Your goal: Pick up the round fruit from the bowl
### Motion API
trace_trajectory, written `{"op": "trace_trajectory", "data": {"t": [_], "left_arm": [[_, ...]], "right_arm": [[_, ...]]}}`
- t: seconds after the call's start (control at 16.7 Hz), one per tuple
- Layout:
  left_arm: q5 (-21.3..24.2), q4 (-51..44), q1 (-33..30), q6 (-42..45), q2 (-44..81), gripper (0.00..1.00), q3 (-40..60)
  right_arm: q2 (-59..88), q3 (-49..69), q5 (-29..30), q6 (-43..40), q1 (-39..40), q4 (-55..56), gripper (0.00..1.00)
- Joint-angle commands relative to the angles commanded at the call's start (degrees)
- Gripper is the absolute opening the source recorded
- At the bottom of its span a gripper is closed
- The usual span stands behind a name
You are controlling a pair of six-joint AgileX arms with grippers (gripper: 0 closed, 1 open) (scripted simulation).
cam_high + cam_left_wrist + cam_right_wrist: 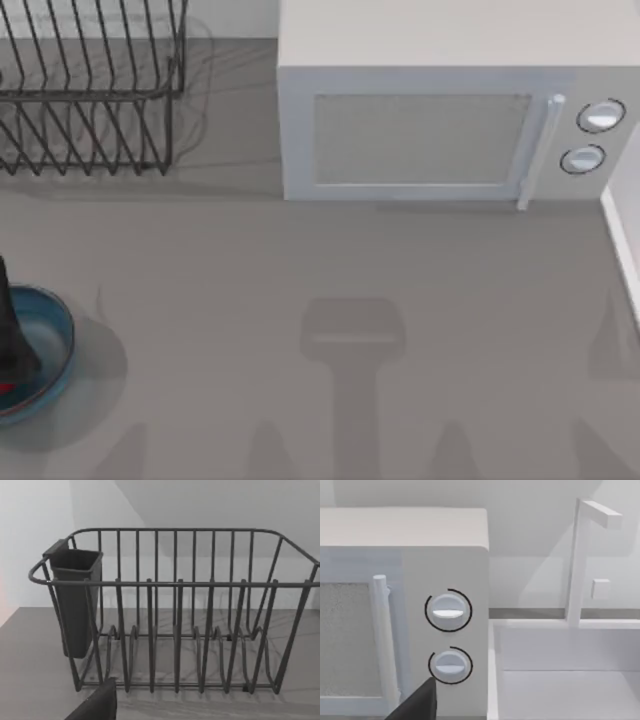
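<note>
While the top view looks down on the grey table [330, 260], the blue bowl [58, 330] sits at the lower left of the frame, cut by the left edge. A dark part of the left gripper [8, 335] stands over the bowl at that same edge, and most of it is outside the frame. Just under this dark shape, at the very left edge, a small red patch shows inside the bowl; this is the round fruit [5, 388]. Whether the fingers touch the fruit, or how far they are apart, I cannot tell from this view.

In the upper left of the top view stands a dark wire dish rack [90, 90], and in the upper middle to right stands a white microwave [440, 120] with a vertical handle [540, 150] and two round knobs [600, 116] at its right side.

The left wrist view faces the dish rack [175, 610] on the table, with a dark cup-shaped holder [75, 600] hanging on one end of it. A dark piece of gripper shows at the lower edge of this frame.

The right wrist view faces the microwave [405, 605] corner with its two knobs [448, 611], and beside it a white sink [565, 670] with a white faucet [582, 560].
</note>
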Motion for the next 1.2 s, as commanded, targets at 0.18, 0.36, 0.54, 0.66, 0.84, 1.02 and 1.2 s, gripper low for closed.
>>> {"op": "trace_trajectory", "data": {"t": [0.18,0.36,0.54,0.66,0.84,1.02,1.2], "left_arm": [[0.0,0.0,0.0,0.0,0.0,1.00,0.0],[0.0,-0.1,0.0,0.0,0.1,1.00,0.1],[0.0,-3.4,0.3,0.4,3.8,1.00,3.3],[0.0,-7.9,0.7,0.9,9.3,1.00,7.6],[0.0,-16.9,1.6,1.9,21.8,1.00,16.3],[0.0,-27.5,2.6,3.1,37.3,1.00,26.6],[0.0,-38.4,3.6,4.3,53.7,1.00,37.1]], "right_arm": [[0.0,0.0,0.0,0.0,0.0,0.0,1.00],[0.0,0.0,0.0,0.0,0.0,0.0,1.00],[0.0,0.0,0.0,0.0,0.0,0.0,1.00],[0.0,0.0,0.0,0.0,0.0,0.0,1.00],[0.0,0.0,0.0,0.0,0.0,0.0,1.00],[0.0,0.0,0.0,0.0,0.0,0.0,1.00],[0.0,0.0,0.0,0.0,0.0,0.0,1.00]]}}
